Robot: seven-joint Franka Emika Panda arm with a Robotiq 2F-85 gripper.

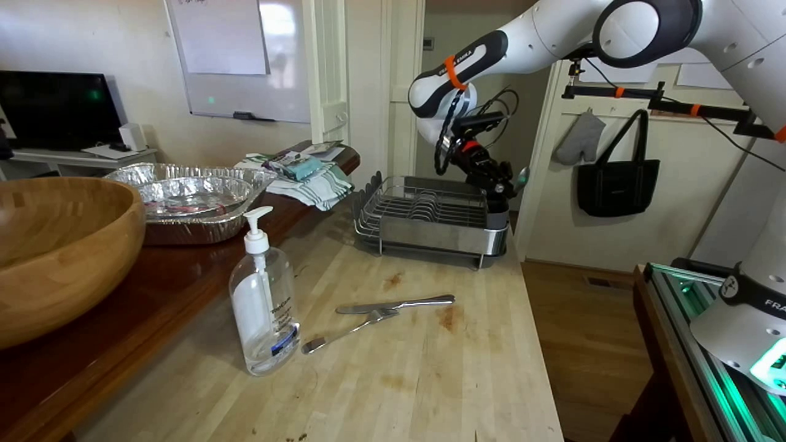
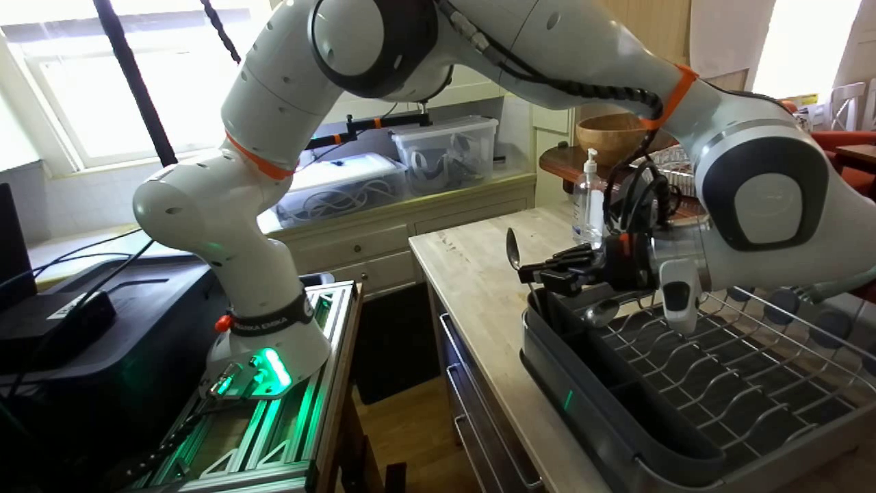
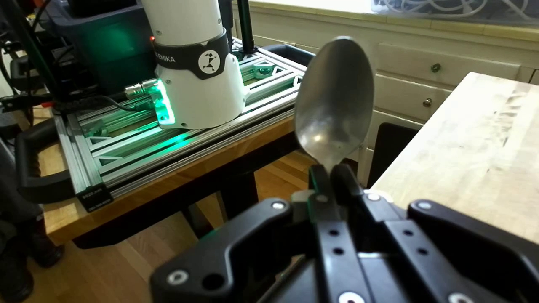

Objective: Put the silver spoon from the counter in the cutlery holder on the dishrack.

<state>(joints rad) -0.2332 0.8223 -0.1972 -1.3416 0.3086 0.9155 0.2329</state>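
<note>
Bottle [image 1: 264, 313] of clear plastic with a white pump [image 1: 256, 236] stands, in an exterior view, on the light wooden tabletop [image 1: 454, 393], left of a silver metal knife [image 1: 396, 304]. Farther right sits the low grey wire dishrack [image 1: 433, 236], its dark box-like cutlery holder [image 1: 498, 216] at the right end. There the black gripper [image 3: 330, 170], its jaws nearly together, pinches the slim all-metal silver spoon [image 3: 336, 99], bowl up, handle toward the holder's end compartment.

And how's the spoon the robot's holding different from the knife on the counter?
The spoon is held scoop end up in the pincer, while the knife lies flat on the counter. The spoon has a wide, rounded end, but the knife has a long, narrow blade. Both look like shiny silver metal.
</note>
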